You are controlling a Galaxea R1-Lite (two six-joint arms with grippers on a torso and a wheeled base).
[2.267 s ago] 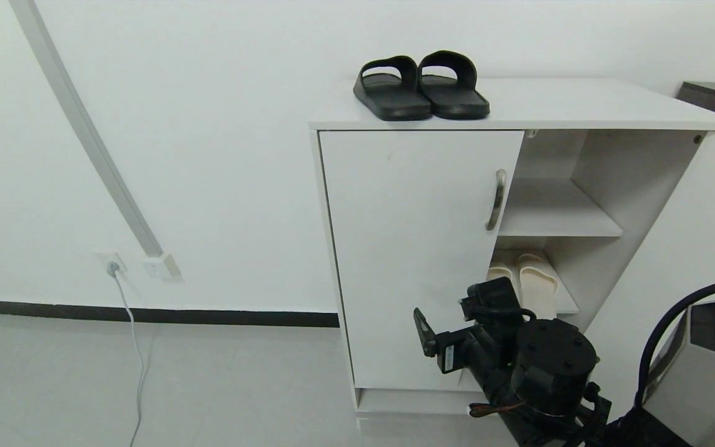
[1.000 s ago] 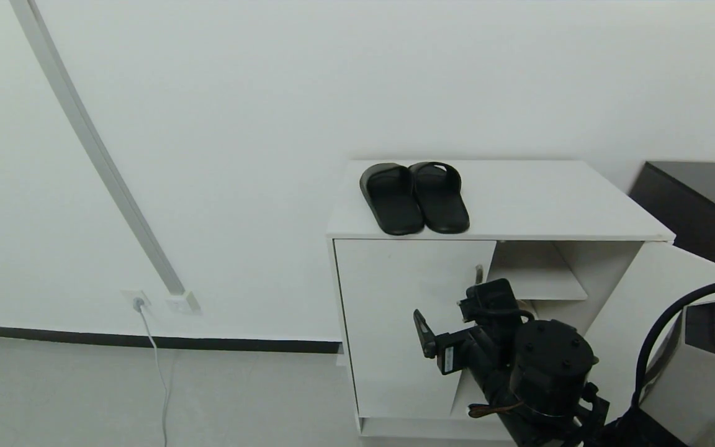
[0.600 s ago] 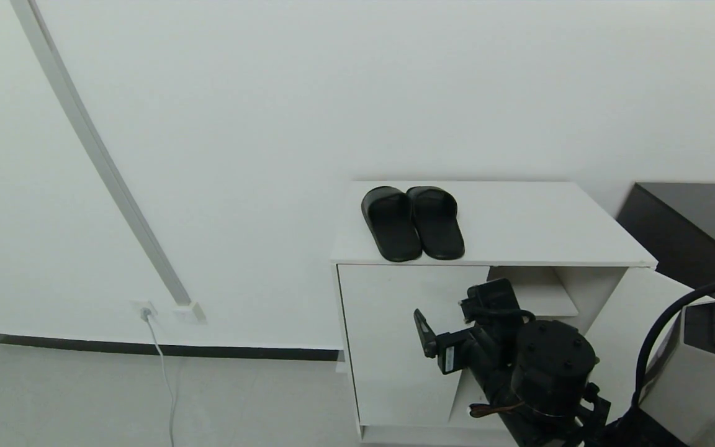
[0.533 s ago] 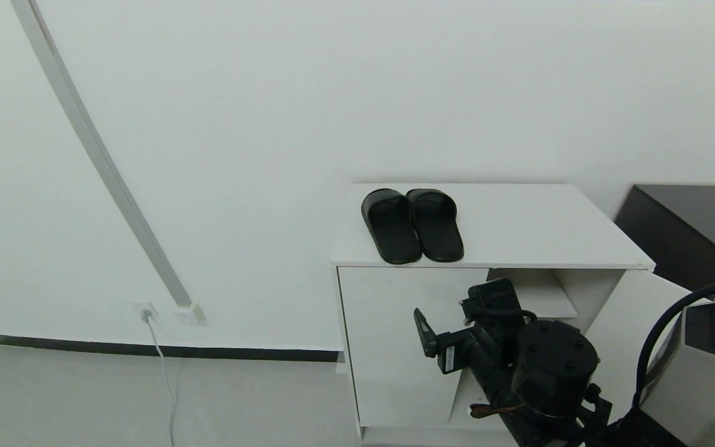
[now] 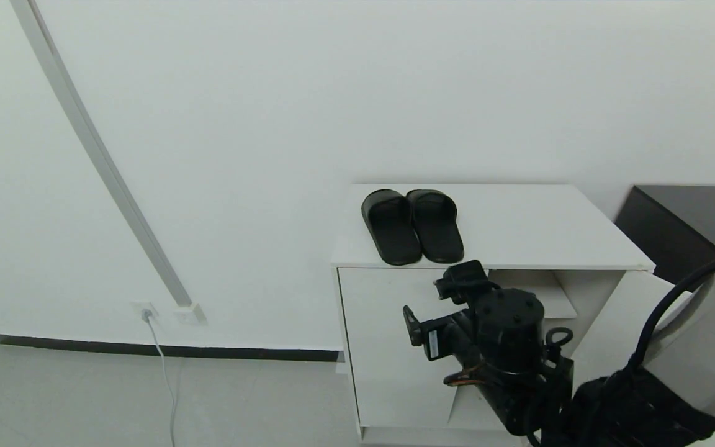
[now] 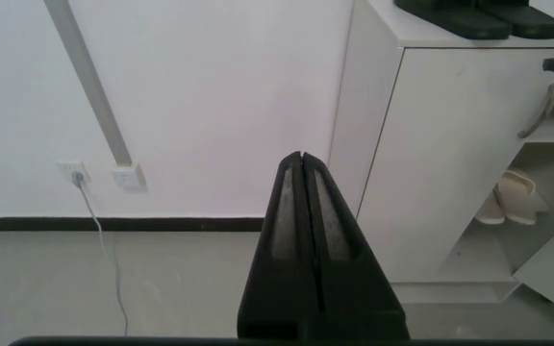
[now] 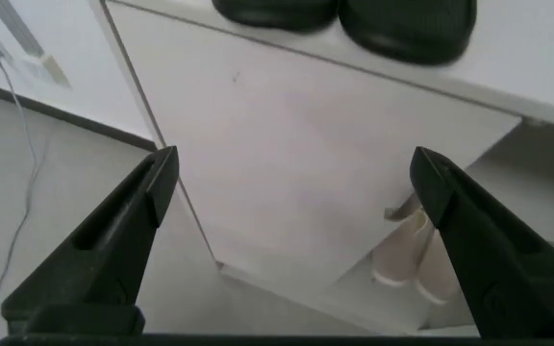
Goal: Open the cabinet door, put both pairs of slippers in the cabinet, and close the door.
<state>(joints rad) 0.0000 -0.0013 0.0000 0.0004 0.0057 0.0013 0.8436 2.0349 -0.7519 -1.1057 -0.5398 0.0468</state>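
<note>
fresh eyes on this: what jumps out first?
A pair of black rubber slide slippers sits on top of the white wooden cabinet, whose right door hangs open. Inside, a pair of cream slippers sits on a lower shelf, and the right gripper faces the closed left door, jaws spread wide.

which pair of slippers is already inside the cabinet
The cream pair, low inside the cabinet on its open side. The black pair lies on the cabinet's top instead.
</note>
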